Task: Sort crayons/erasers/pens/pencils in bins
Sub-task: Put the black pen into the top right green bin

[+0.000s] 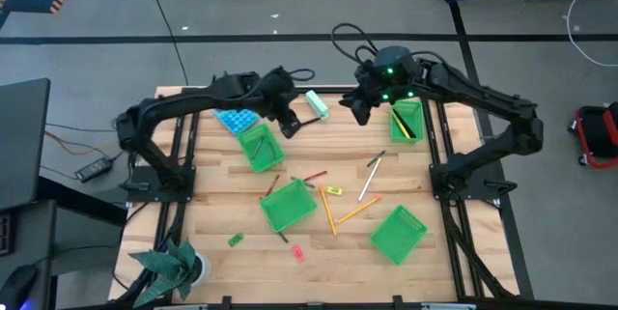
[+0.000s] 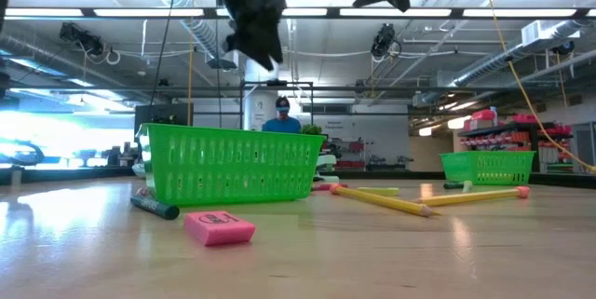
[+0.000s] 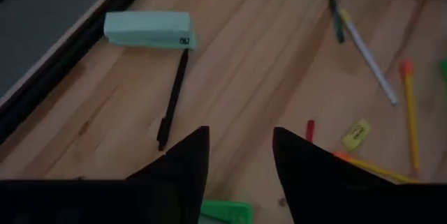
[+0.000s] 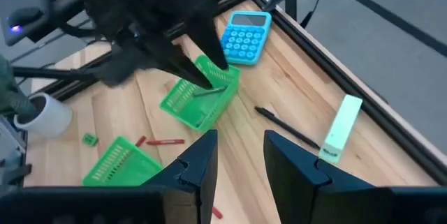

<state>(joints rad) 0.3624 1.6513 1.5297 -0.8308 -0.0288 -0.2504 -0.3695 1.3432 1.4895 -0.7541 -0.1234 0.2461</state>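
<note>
We see the left hand [image 1: 287, 122] raised over the bench [image 1: 212, 223], its fingers parted and holding nothing, to the right of the bin [image 1: 259, 148] beside the calculator [image 1: 235, 118]. A dark pen [image 4: 209, 91] lies inside that bin. Another pen [image 3: 172, 100] lies on the wood near the pale stapler [image 3: 149, 28]. The right hand [image 1: 361, 109] hovers by the far bin [image 1: 407, 122], fingers apart, empty. Pencils [image 1: 328, 211], crayons [image 1: 315, 176] and erasers [image 1: 334, 191] lie scattered around the middle bin [image 1: 288, 206].

left hand [image 1: 290, 125] to right of bin [image 1: 259, 148] | right hand [image 1: 359, 109] beside far bin [image 1: 407, 120] (holds pens)
</note>
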